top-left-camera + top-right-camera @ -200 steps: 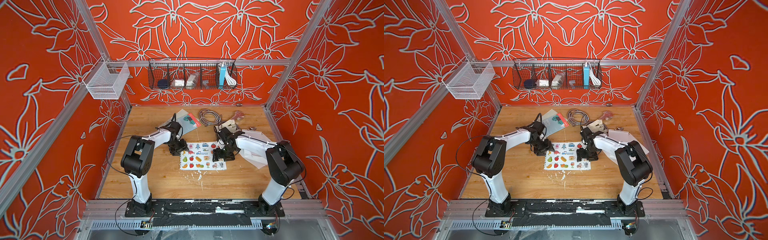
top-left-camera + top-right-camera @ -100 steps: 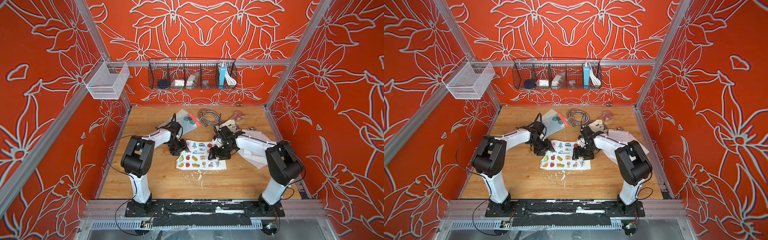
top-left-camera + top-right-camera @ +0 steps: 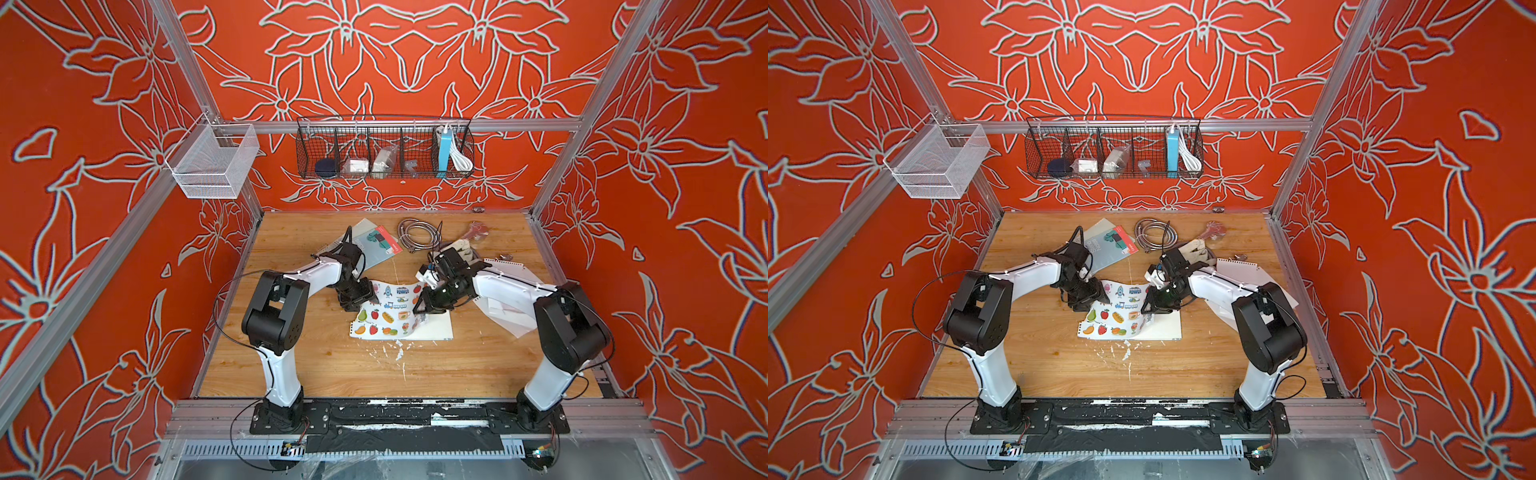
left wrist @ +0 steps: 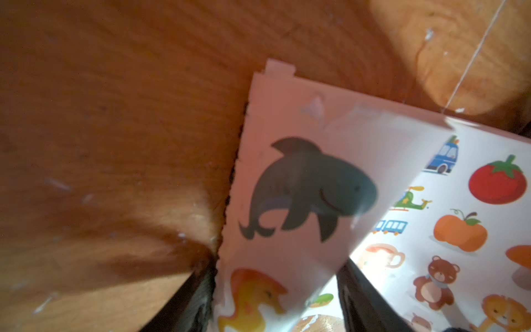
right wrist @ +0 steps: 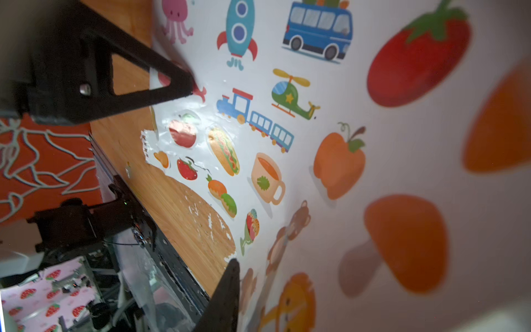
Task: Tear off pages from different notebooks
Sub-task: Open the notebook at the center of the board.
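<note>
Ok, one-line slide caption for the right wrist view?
Right gripper curls the picture-printed white notebook cover off the blank pages beneath it while the left gripper's black finger touches its bound edge.

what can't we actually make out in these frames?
- Right gripper grip: right wrist view shows one finger; the picture notebook's cover hides the other.
- Loose pages: in both top views the right arm overlaps them; count unclear.
- Blue notebook lettering: too small, partly behind the left arm.
- Wall basket contents: too small in both top views.
</note>
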`<state>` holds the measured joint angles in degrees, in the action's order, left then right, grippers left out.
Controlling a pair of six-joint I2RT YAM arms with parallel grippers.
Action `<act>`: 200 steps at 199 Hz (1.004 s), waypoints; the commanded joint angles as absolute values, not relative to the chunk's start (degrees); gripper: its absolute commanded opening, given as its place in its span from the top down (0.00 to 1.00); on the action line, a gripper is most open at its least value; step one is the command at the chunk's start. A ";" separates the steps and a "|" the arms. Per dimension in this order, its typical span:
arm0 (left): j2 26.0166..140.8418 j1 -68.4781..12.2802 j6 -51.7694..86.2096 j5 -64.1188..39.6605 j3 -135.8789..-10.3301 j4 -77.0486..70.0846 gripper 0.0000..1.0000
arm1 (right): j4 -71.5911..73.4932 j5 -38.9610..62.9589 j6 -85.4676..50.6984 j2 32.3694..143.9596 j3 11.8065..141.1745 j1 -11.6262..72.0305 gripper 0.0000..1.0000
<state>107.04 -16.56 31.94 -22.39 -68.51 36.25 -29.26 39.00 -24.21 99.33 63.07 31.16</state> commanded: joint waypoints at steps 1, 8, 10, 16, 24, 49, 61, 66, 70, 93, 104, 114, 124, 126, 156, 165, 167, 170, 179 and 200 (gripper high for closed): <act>104.62 -17.00 29.45 -16.18 -66.43 32.66 0.33 | -30.26 38.21 -23.38 99.63 64.17 31.50 0.91; 102.58 -17.09 28.65 -14.35 -66.07 32.21 0.32 | -30.15 38.19 -23.38 99.45 64.16 31.55 0.96; 101.91 -17.13 28.37 -13.74 -65.93 32.18 0.32 | -30.15 38.20 -23.38 99.37 64.16 31.49 0.97; 100.12 -17.42 27.42 -11.76 -65.75 32.31 0.31 | -30.22 38.17 -23.38 99.32 64.29 31.50 1.00; 97.74 -18.15 26.11 -8.61 -65.53 32.92 0.30 | -30.65 38.16 -23.28 99.38 64.65 31.47 1.00; 91.24 -23.29 20.34 -1.30 -64.15 34.49 0.21 | -30.82 39.56 -23.75 99.97 66.05 31.50 1.00; 89.35 -27.04 17.67 -0.28 -63.36 35.23 0.18 | -30.90 40.43 -24.08 100.34 67.15 31.47 1.00; 88.66 -28.58 16.58 -0.46 -62.95 35.18 0.17 | -31.00 40.75 -24.34 100.52 67.52 31.51 1.00; 88.20 -29.95 15.66 -0.66 -62.58 35.08 0.17 | -31.03 40.97 -24.49 100.62 68.04 31.49 1.00; 85.02 -37.92 10.60 -1.48 -59.75 32.27 0.13 | -31.49 43.41 -26.09 101.93 71.20 31.43 1.00; 82.95 -40.94 8.01 -1.88 -57.95 29.57 0.11 | -31.87 44.55 -26.92 102.72 72.67 31.46 1.00; 81.23 -42.81 6.35 -1.87 -56.40 27.33 0.10 | -32.20 45.39 -27.41 103.59 73.78 31.42 1.00; 79.82 -43.61 5.63 -2.16 -55.12 25.16 0.09 | -32.64 46.61 -27.96 104.34 74.64 31.40 1.00; 79.57 -43.66 5.63 -1.97 -54.80 24.70 0.09 | -32.61 46.90 -28.10 104.46 74.80 31.40 1.00; 77.98 -44.85 4.68 -0.92 -52.53 18.89 0.08 | -32.23 51.08 -29.51 105.79 75.48 31.46 1.00; 78.09 -45.44 4.48 -0.25 -51.95 16.85 0.08 | -31.91 52.78 -29.78 106.16 75.67 31.45 1.00; 78.17 -45.55 4.55 0.03 -51.77 16.32 0.08 | -31.94 53.45 -30.01 106.29 75.68 31.43 1.00; 78.33 -45.84 4.50 0.29 -51.66 15.72 0.08 | -31.97 53.97 -30.12 106.46 75.81 31.46 1.00; 79.21 -46.35 4.16 0.55 -51.54 14.10 0.07 | -31.87 55.37 -30.62 106.77 75.99 31.45 1.00; 82.00 -48.03 3.63 1.96 -52.66 12.53 0.07 | -32.15 57.17 -30.94 106.72 76.46 31.42 1.00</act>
<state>79.48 -46.19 5.93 -0.14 -52.07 17.74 -31.27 52.18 -29.58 106.15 74.35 31.16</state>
